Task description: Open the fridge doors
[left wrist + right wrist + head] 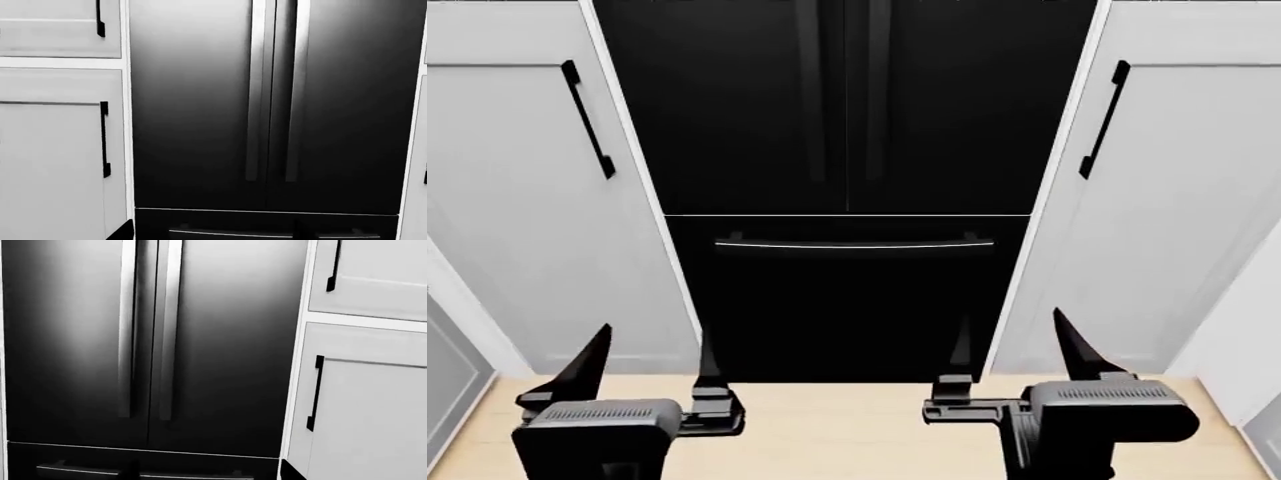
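the fridge doors point(267, 100) are looking stiff, heavy and glossy, so both open grippers, left gripper point(651, 362) and right gripper point(1012, 352), are needing the vertical handles point(257, 90).

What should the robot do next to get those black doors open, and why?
Probably drive forward toward the vertical handles. The fridge doors are shut, and the left tool and right tool hang open and low, touching nothing.
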Controlling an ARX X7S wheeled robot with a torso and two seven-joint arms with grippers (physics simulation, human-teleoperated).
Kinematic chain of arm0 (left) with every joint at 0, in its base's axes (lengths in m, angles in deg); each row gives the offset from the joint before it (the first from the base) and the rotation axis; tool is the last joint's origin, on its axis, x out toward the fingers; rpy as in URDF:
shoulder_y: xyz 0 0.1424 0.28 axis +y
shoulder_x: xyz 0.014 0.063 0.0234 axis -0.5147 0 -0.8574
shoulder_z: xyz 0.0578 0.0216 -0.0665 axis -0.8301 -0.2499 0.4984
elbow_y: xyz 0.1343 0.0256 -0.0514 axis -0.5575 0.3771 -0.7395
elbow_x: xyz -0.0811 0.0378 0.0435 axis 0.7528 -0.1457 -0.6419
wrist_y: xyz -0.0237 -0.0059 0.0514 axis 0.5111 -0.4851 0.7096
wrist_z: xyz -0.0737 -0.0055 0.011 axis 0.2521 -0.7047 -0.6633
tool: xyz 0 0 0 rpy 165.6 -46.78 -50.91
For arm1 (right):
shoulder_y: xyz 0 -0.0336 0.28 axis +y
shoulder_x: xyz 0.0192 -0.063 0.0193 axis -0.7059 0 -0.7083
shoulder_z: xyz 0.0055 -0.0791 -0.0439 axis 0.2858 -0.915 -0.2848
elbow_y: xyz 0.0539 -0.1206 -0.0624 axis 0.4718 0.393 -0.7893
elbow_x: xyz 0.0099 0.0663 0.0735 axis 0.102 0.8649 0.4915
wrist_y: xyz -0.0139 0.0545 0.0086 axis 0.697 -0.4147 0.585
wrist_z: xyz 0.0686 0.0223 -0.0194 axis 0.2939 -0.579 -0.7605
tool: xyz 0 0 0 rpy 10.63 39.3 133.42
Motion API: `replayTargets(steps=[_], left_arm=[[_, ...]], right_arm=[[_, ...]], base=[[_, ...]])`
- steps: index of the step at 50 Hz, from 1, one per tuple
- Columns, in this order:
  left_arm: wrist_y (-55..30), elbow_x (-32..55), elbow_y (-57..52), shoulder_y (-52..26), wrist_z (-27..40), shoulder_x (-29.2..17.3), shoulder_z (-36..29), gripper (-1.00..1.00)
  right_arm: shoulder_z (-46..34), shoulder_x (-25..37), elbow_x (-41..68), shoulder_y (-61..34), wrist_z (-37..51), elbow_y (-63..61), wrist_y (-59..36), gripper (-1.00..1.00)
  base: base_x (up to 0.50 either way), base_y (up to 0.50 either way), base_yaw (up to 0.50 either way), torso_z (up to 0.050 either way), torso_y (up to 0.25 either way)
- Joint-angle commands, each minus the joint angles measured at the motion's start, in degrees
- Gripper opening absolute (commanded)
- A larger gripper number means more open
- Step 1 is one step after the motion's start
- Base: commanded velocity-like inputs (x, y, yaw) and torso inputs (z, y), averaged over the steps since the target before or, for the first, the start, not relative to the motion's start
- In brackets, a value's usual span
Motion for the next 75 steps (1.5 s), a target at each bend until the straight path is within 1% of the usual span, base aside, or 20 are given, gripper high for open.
replayTargets(steps=[1, 45, 50, 62, 70, 75], left_arm=[[-1.03, 1.96, -6.74, 2.01, 1.03, -1.27, 1.85, 1.0], [0.25, 3.87, -4.94, 1.88, 2.42, -2.21, 1.31, 1.0], [0.05, 4.13, -5.17, 1.91, 2.55, -2.48, 1.27, 1.0], [-0.22, 4.55, -5.35, 1.86, 3.08, -2.9, 1.23, 1.0], [0.02, 4.7, -5.26, 1.89, 3.28, -3.15, 1.15, 1.0], [0.15, 4.81, -5.3, 1.96, 3.43, -3.29, 1.09, 1.0]], right_arm=[[-1.62, 1.14, -1.04, 0.85, 0.71, -8.84, -3.37, 1.0], [-3.5, 2.88, -0.44, 0.3, 2.9, -9.14, -3.57, 1.0], [-3.58, 2.93, -0.32, 0.07, 3.19, -9.39, -4.3, 1.0], [-3.98, 3.46, -0.19, -0.21, 3.57, -9.68, -5.01, 1.0], [-4.21, 3.7, -0.25, -0.28, 4.01, -9.57, -4.63, 1.0], [-4.31, 3.86, -0.14, -0.23, 4.24, -9.57, -4.38, 1.0]], base=[[0.4, 0.0, 0.0, 0.0, 0.0], [0.4, 0.0, 0.0, 0.0, 0.0], [0.22, 0.0, 0.0, 0.0, 0.0], [0.01, 0.0, 0.0, 0.0, 0.0], [0.46, -0.02, 0.0, 0.0, 0.0], [0.08, 0.0, 0.0, 0.0, 0.003]])
